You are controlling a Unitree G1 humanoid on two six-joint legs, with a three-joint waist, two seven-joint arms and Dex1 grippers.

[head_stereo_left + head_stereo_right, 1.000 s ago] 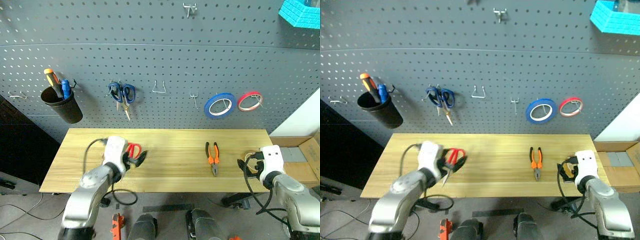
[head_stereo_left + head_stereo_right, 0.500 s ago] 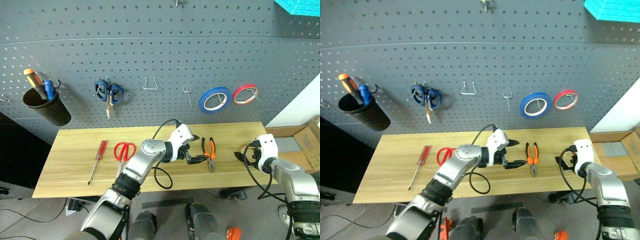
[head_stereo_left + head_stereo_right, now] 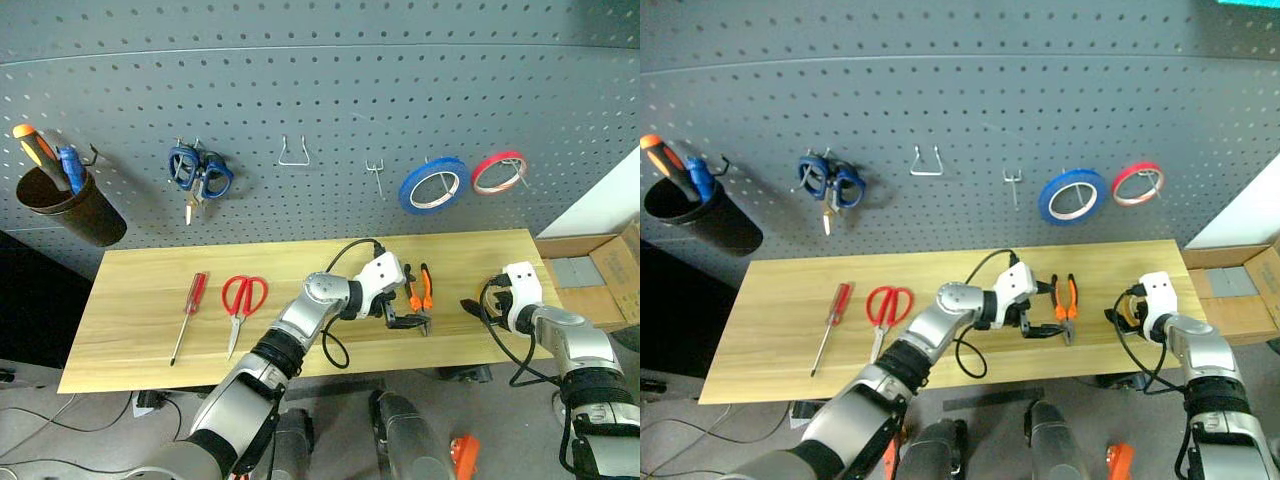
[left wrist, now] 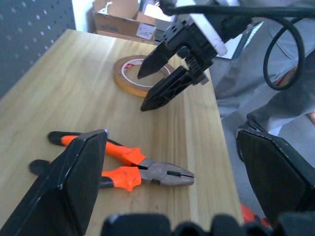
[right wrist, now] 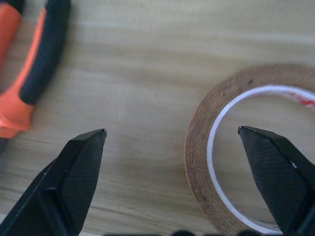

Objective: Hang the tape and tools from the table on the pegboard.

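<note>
Left claw (image 3: pixel 410 322) has swung across, wide open and empty, over the pliers (image 3: pixel 419 290).

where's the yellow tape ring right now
The tape lies flat on the table near its right end, under the open right gripper, with the pliers to its left.

No legible text, label, brand, number or sign is found on anything pictured. A pale label is seen on a cardboard box (image 4: pixel 142 30) beyond the tabletop's (image 4: pixel 59 83) far end, but its print is too small to be read.
</note>
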